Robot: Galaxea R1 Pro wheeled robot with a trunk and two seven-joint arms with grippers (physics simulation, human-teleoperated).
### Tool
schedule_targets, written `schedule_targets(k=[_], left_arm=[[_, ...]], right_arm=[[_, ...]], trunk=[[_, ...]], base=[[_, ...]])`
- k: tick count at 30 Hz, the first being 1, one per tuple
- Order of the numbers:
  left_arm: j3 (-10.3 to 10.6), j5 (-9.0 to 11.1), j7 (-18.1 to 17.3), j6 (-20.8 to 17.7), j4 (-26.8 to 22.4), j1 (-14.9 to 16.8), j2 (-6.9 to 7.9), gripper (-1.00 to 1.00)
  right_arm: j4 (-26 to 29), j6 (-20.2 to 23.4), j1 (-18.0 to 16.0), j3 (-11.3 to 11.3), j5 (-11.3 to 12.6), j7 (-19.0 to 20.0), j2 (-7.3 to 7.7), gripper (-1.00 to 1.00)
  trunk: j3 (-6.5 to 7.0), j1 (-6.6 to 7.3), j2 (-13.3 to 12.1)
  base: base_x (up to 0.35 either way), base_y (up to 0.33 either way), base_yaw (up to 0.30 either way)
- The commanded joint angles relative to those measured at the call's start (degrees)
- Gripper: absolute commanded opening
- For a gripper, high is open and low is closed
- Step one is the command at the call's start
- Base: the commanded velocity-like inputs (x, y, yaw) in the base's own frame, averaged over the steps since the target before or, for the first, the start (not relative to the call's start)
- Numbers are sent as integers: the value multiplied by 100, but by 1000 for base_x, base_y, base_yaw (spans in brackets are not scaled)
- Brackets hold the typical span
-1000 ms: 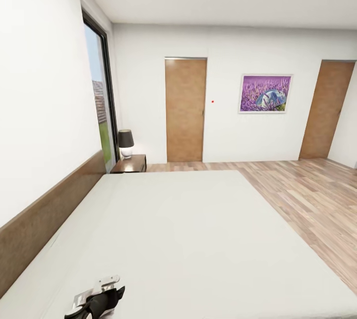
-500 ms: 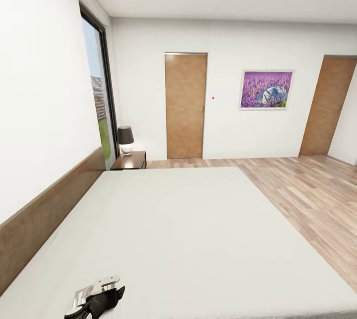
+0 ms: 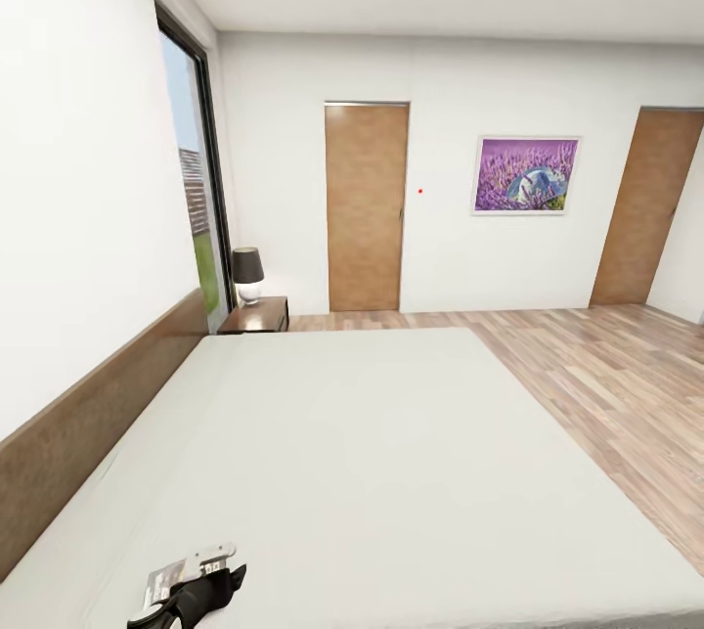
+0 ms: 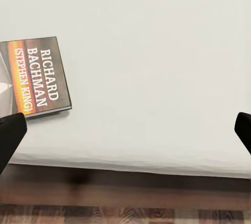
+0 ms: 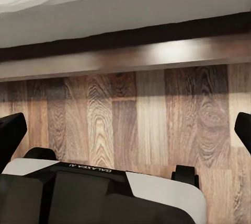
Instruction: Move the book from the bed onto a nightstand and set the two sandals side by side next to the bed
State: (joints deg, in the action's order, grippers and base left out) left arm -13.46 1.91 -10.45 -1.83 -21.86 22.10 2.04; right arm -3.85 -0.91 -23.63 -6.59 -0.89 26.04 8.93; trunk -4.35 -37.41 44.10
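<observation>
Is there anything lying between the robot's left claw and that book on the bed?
Nothing visible. In the left wrist view the left gripper is open over bare mattress, and the book lies flat off to one side near the edge of the bed, with only plain sheet between them.

matt pale cloth mattress [image 3: 391,472], wood-grain headboard [image 3: 88,424] and plank floor [image 3: 626,384], glossy paperback book [image 4: 36,78].

Dark grey, orange-banded book [image 4: 35,75] on pale grey-white bed [image 3: 372,453].
</observation>
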Motion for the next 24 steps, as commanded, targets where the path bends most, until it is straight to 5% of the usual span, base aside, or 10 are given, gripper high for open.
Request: schedule_targets(k=[1,24], left_arm=[[-42,20,-45,-19,0,5,-6,100],[-68,72,-73,-26,-31,5,17,100]], right_arm=[[-19,-10,-10,-44,-8,14,3,100],[-19,-12,-10,-44,-8,6,3,100]], trunk=[[-10,-1,8],[-10,-1,8]], base=[[0,0,0],[0,0,123]])
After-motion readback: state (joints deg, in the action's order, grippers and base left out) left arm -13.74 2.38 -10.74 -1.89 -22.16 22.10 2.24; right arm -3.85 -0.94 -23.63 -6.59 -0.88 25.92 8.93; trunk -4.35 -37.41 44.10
